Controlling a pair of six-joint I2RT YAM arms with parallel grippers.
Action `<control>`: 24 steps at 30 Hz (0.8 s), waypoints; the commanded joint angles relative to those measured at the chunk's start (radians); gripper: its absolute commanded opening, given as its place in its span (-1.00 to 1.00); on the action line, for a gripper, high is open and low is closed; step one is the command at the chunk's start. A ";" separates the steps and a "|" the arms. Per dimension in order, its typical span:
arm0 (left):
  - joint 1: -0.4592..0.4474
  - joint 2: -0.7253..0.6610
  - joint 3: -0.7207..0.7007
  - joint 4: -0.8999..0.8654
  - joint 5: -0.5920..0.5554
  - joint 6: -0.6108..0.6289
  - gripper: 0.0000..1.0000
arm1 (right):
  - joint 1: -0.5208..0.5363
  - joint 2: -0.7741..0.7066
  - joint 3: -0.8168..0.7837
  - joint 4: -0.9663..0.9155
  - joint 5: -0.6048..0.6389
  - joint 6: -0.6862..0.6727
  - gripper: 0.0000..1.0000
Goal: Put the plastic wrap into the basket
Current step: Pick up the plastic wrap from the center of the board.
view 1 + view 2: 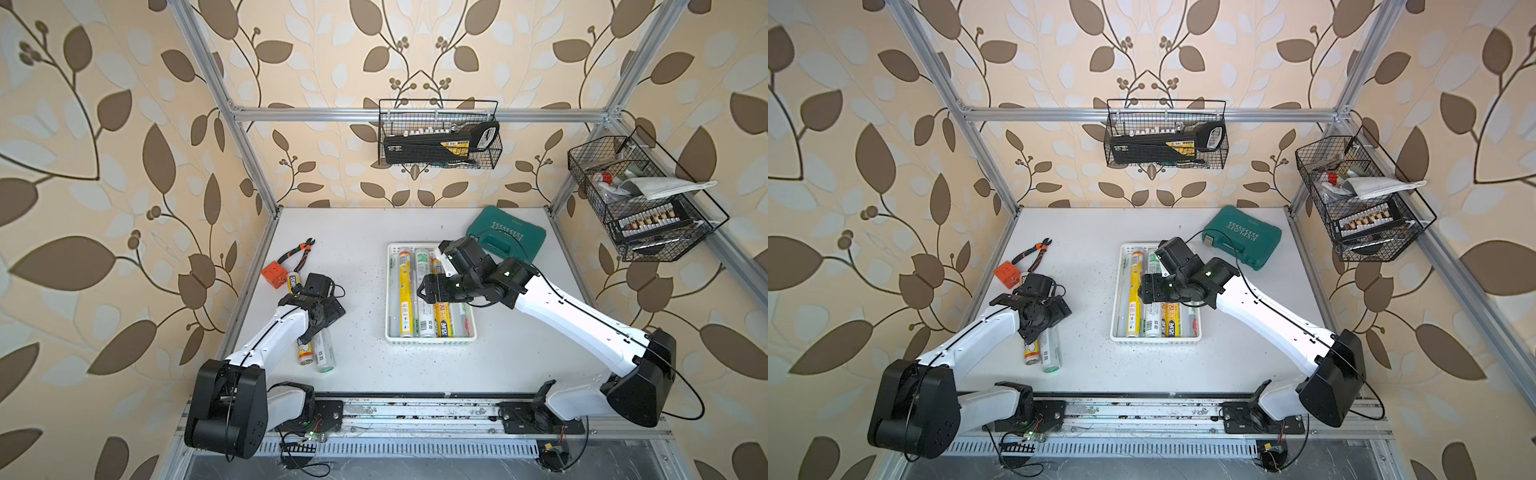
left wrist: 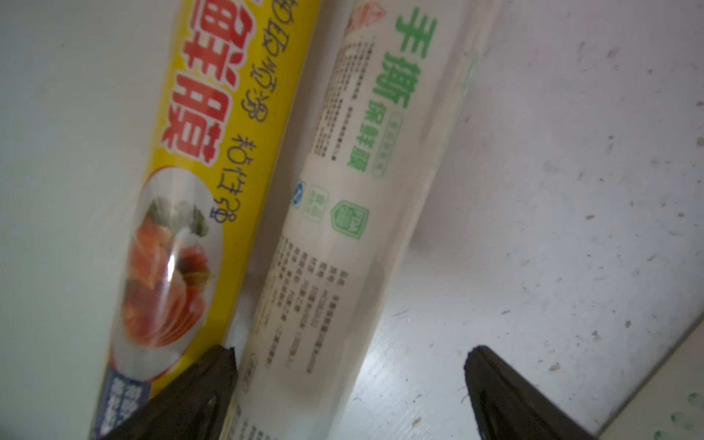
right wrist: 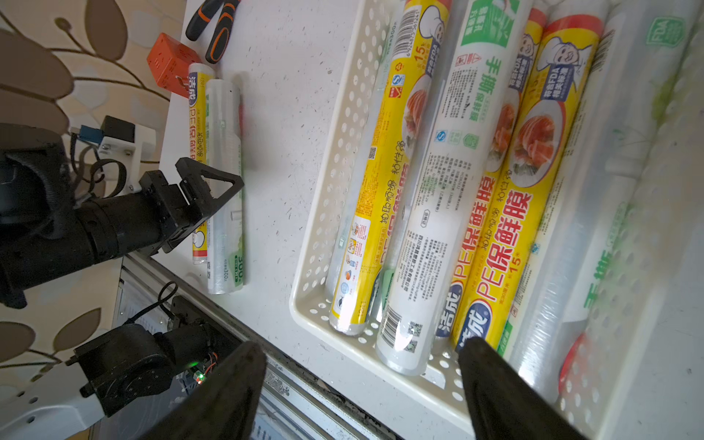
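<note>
Lower left in a top view, two plastic wrap rolls (image 1: pixel 325 353) lie on the table (image 1: pixel 519 353), the left gripper (image 2: pixel 350 352) spread wide astride the green-printed roll (image 2: pixel 343 228). Centre frame, the basket (image 1: pixel 432 341) holds the other rolls (image 1: pixel 405 291); the right gripper (image 3: pixel 360 344) hangs over it, spread, empty. Seemingly two to go.

On teal tool case (image 1: pixel 1241 235): EXPLOIT in white, upside down in a top view. In basket (image 3: pixel 335 152), yellow roll (image 3: pixel 506 228): red PE保鲜膜, 15米, blue 洁成 logo, 符合FDA 相关标准 beside a chef cartoon. The leftmost yellow roll (image 3: pixel 384 171): 15米, and a barcode number that seems to start 6922875, the rest too blurred. The white roll (image 3: pixel 445 190) next to it: green 手撕, barcode, QR codes. The table white roll (image 2: pixel 343 213): green 手撕 保鲜膜, FDA badge; 300 near its end in the right wrist view. The table yellow roll (image 2: pixel 213 152): red 鲜膜.
</note>
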 commanded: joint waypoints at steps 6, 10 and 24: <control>0.006 0.019 -0.001 0.040 0.041 0.060 0.86 | 0.005 0.026 0.006 -0.032 0.017 -0.013 0.66; 0.006 0.055 0.005 0.045 0.044 0.070 0.74 | 0.006 0.029 0.009 -0.032 0.017 -0.012 0.66; -0.029 0.153 0.039 0.067 0.060 0.107 0.23 | 0.005 0.029 0.014 -0.057 0.036 -0.022 0.66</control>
